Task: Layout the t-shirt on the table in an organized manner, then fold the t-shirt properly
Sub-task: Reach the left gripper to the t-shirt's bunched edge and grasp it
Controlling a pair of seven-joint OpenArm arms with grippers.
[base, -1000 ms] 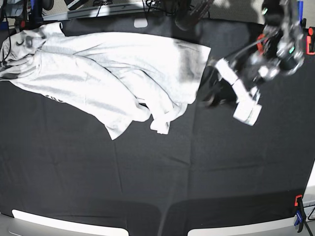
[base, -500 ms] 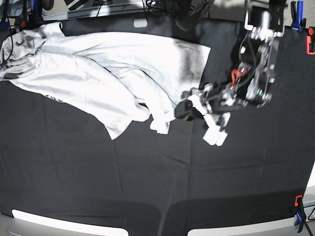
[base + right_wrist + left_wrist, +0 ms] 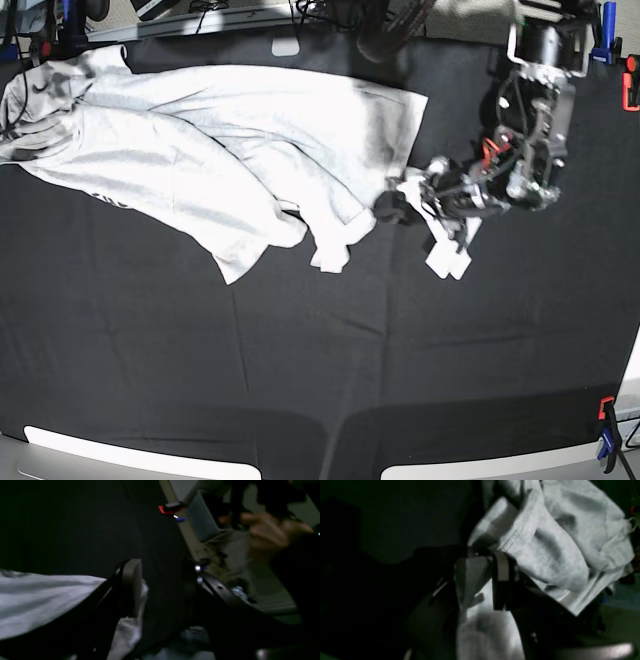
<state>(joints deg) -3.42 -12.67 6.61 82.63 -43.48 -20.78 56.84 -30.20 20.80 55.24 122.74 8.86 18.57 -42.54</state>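
Moved in, the left fingers [image 3: 480,580] stand parted against the t-shirt [image 3: 545,542] hem.

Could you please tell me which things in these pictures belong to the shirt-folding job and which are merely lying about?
Belonging to the job:
- t-shirt, crumpled
- table
- left gripper, at the shirt's edge

Lying about:
- red clamp
- cables behind the table
- person's hand

Your base view is bright and sharp at centre, the t-shirt [image 3: 200,150] nearly blown out against the black tabletop [image 3: 320,350], edges bowed by the lens. Both wrist views are dim, soft and smeared with blur.
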